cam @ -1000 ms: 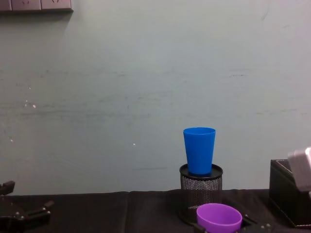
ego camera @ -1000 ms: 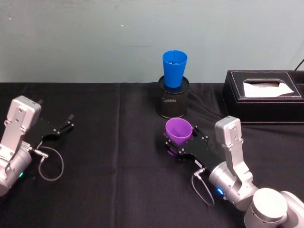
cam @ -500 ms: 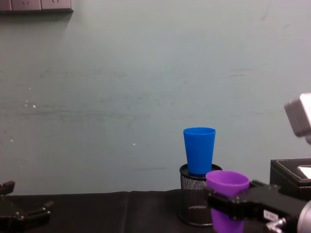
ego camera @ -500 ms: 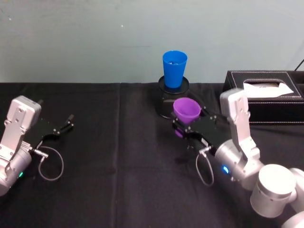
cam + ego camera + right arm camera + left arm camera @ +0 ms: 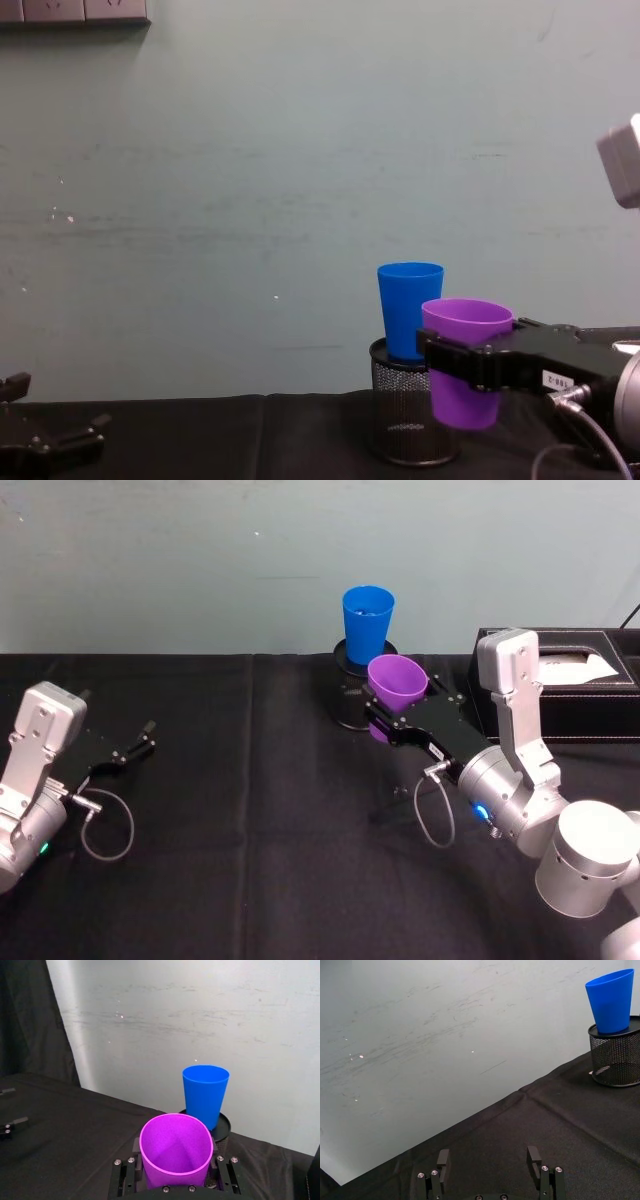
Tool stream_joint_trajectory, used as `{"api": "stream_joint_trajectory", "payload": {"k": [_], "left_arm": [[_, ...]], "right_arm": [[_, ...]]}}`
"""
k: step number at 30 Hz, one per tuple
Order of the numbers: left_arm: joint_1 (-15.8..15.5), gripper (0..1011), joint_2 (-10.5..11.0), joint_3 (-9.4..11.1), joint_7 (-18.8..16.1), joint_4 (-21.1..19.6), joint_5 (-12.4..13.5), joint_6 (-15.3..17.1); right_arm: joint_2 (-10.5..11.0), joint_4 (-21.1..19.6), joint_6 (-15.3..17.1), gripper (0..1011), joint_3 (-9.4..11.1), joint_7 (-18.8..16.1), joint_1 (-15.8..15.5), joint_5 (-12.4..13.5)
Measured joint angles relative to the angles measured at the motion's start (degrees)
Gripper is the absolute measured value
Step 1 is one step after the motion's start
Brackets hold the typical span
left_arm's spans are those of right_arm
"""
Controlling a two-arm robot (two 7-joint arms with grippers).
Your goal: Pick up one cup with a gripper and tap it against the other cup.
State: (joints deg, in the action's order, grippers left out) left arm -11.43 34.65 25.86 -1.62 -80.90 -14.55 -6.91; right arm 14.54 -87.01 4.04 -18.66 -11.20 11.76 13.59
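The right gripper (image 5: pixel 402 715), jaws pinching the purple cup (image 5: pixel 397 680), has raised it off the worktop (image 5: pixel 250 810) to just beside the blue cup (image 5: pixel 367 625), seemingly not yet touching, so the tap looks near; left gripper (image 5: pixel 488 1160), jaws spread, well apart

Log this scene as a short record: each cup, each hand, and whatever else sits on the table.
purple cup: upright, held above the table by the right hand
blue cup: upright, standing on the black mesh holder
cup contact: purple close beside blue; cannot tell if they touch
right hand: shut on the purple cup, by the holder
left hand: open, idle, low at the table's left side
other: black tissue box at far right
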Motion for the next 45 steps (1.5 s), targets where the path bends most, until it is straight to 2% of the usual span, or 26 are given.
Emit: {"api": "stream_joint_trajectory", "payload": {"k": [8,45], "left_arm": [[0.0,1000,0.0,0.0,0.0,0.0,0.0,0.0],[0.0,1000,0.0,0.0,0.0,0.0,0.0,0.0]], "right_arm": [[-0.32,-1.7,1.57,723,0.7,-0.57,-0.7,-0.79],[-0.23,-1.39,1.21,722,0.48,-0.52,-0.54,-0.69]]}}
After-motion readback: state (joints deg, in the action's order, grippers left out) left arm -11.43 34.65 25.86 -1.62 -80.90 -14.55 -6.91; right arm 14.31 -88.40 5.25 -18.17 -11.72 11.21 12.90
